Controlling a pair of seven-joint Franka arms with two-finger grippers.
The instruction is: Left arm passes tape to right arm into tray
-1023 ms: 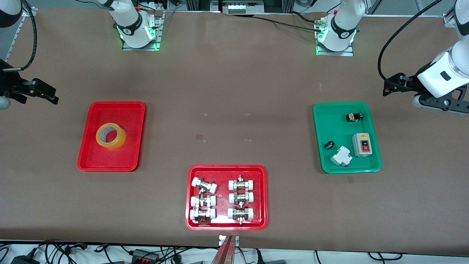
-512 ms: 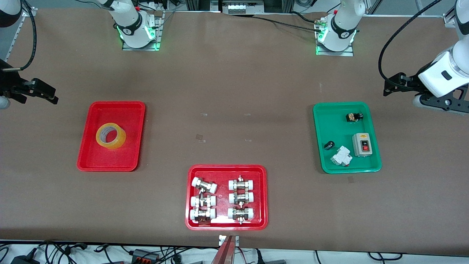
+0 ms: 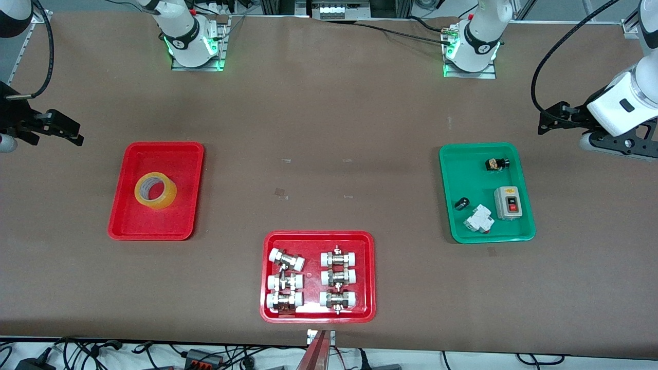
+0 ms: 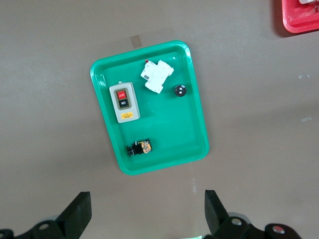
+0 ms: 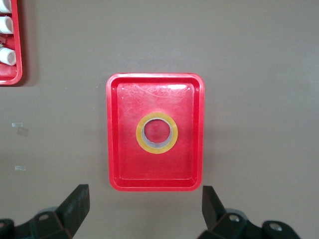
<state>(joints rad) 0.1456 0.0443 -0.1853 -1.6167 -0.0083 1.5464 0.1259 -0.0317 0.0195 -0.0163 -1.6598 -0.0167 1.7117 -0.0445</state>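
The yellow tape roll (image 3: 155,190) lies flat in the plain red tray (image 3: 128,216) toward the right arm's end of the table; the right wrist view shows the tape (image 5: 157,133) in the tray (image 5: 119,164) too. My right gripper (image 3: 61,128) is up in the air beside that tray, open and empty, its fingers (image 5: 75,204) wide apart. My left gripper (image 3: 552,121) hangs high beside the green tray (image 3: 457,226), open and empty, with its fingers (image 4: 77,214) spread.
The green tray (image 4: 184,144) holds a grey switch box (image 3: 508,202), a white breaker (image 3: 479,219) and small black parts. A red tray (image 3: 313,239) with white-capped metal fittings sits near the front edge. Both arm bases stand along the table's back edge.
Both arms have drifted only slightly; the tape stays still in the red tray.
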